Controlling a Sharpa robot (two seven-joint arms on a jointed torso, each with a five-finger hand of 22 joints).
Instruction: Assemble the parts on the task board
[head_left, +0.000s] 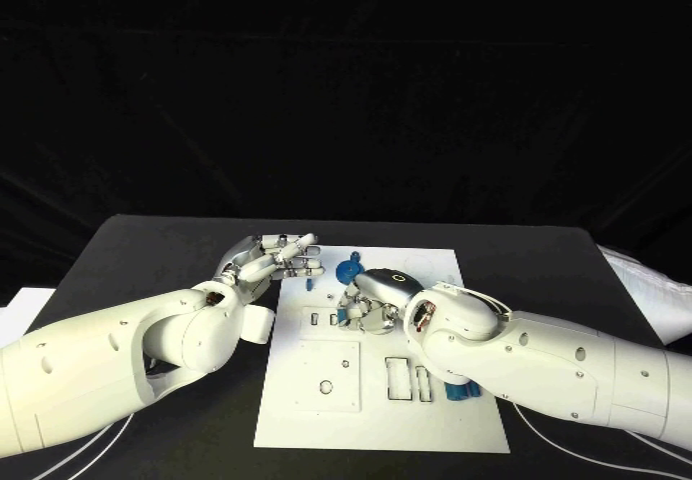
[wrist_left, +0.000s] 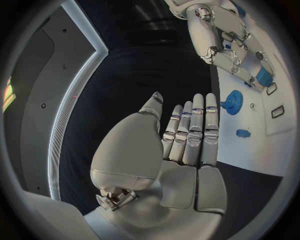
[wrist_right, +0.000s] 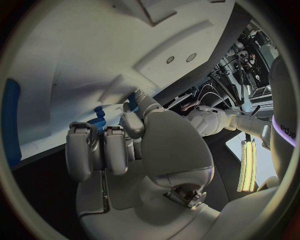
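Observation:
The white task board (head_left: 378, 405) lies in the middle of the black table. A blue gear (head_left: 351, 270) (wrist_left: 233, 102) sits on its far end, with a small blue piece (wrist_left: 243, 133) near it. My left hand (head_left: 274, 258) (wrist_left: 187, 135) hovers at the board's far left corner, fingers straight and together, holding nothing. My right hand (head_left: 372, 300) (wrist_right: 125, 145) is curled over the board just near of the gear. It pinches a small ridged blue part (wrist_right: 97, 119) (wrist_left: 262, 77) between thumb and fingers, well above the board's surface.
Another blue part (head_left: 462, 391) lies at the board's right edge, half under my right forearm. The board has rectangular slots (head_left: 408, 380) and a round hole (head_left: 326, 386) at its near end. A long blue piece (wrist_right: 11, 120) shows on the board in the right wrist view.

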